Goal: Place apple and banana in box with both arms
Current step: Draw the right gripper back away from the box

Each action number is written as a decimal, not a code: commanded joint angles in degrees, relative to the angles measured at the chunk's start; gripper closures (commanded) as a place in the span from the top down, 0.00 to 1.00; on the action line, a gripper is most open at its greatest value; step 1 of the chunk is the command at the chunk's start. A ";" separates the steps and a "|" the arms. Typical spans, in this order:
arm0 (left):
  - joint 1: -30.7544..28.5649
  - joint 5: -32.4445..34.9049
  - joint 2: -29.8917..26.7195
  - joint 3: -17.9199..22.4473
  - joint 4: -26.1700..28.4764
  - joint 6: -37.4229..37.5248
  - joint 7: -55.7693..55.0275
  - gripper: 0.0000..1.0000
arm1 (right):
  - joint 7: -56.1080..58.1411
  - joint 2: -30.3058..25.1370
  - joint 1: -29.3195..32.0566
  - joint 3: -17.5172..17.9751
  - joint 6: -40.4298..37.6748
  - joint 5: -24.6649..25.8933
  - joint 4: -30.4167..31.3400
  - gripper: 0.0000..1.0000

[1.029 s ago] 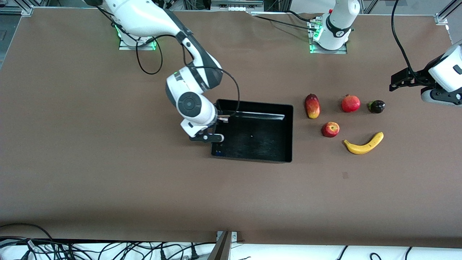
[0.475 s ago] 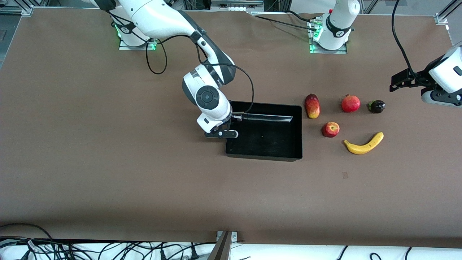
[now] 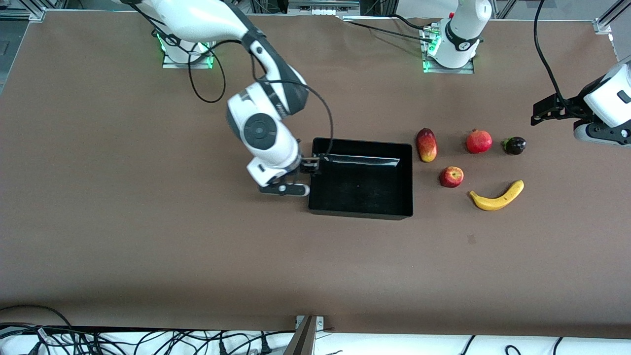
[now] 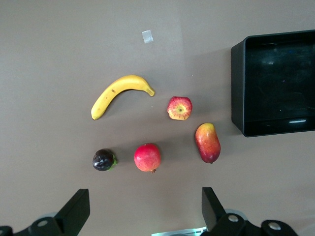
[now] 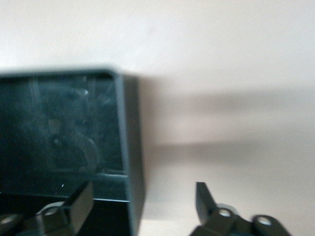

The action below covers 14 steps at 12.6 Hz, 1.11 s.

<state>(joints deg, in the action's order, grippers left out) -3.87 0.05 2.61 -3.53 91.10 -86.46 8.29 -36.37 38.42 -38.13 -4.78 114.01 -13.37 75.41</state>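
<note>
Brown counter (image 3: 148, 246): right pincer (image 3: 311, 166) straddles the box (image 3: 360, 213) wall, fingers apart — left pincer (image 4: 142, 209) also apart, waits high to one side of the banana (image 3: 496, 197) and apple (image 3: 451, 176), nearer both.

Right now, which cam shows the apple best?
Left wrist view: the apple is large, unobstructed, its dimpled end showing, with the left hand open high to one side. Front view shows it small. Right wrist view misses it.

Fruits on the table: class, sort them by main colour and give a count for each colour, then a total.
Red or red-yellow: 3, the apple, the pomegranate, the oval fruit
Yellow: 1, the banana
Dark purple: 1, the small round fruit
Total: 5 fruits, all outside the box
</note>
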 commanded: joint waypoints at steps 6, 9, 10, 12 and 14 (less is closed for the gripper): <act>0.18 -0.48 0.47 -0.34 -1.37 0.15 0.59 1.00 | 27.27 -13.36 1.57 -25.33 -21.54 -0.60 1.14 1.00; 0.44 -0.48 0.03 -0.69 -1.28 0.24 -0.20 1.00 | 41.42 -14.42 4.27 -32.21 -22.78 -0.87 0.97 1.00; 0.18 -1.01 -0.32 -0.69 -1.02 -0.81 -0.03 1.00 | 43.21 -16.69 5.77 -31.88 -23.48 -0.34 1.05 1.00; 0.70 -1.45 -0.94 -0.60 0.39 -1.34 0.32 1.00 | 43.22 -21.09 11.90 -28.12 -29.00 0.97 1.49 1.00; 1.85 -1.10 -0.68 -0.69 2.85 -3.27 0.41 1.00 | 42.70 -25.57 23.47 -13.86 -29.99 7.35 3.94 1.00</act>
<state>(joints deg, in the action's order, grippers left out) -3.11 -0.52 2.50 -4.38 91.64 -87.71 8.29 6.26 18.39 -24.09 -31.25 84.88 -10.82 75.76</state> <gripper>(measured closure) 0.000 0.000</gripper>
